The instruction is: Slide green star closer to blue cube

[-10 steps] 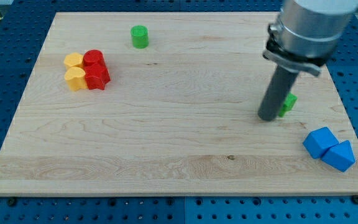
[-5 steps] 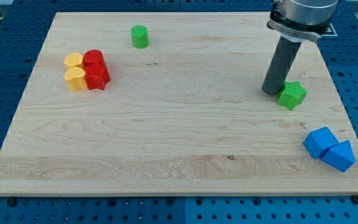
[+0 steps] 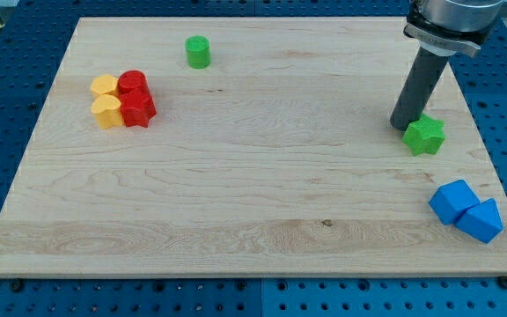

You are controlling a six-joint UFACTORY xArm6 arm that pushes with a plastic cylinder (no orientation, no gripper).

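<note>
The green star (image 3: 424,136) lies on the wooden board (image 3: 236,176) at the view's right. My tip (image 3: 404,124) stands just to its upper left, touching or nearly touching it. The blue cube (image 3: 453,201) sits lower right of the star, near the board's lower right corner, with another blue block (image 3: 481,220) pressed against its right side.
A green cylinder (image 3: 198,51) stands near the view's top. At the left is a cluster of two red blocks (image 3: 135,99) and two yellow blocks (image 3: 106,99). The board's right edge runs close to the star and the blue blocks.
My tip moved up and to the right, from the star's left to its upper left. The star shifted a little to the right.
</note>
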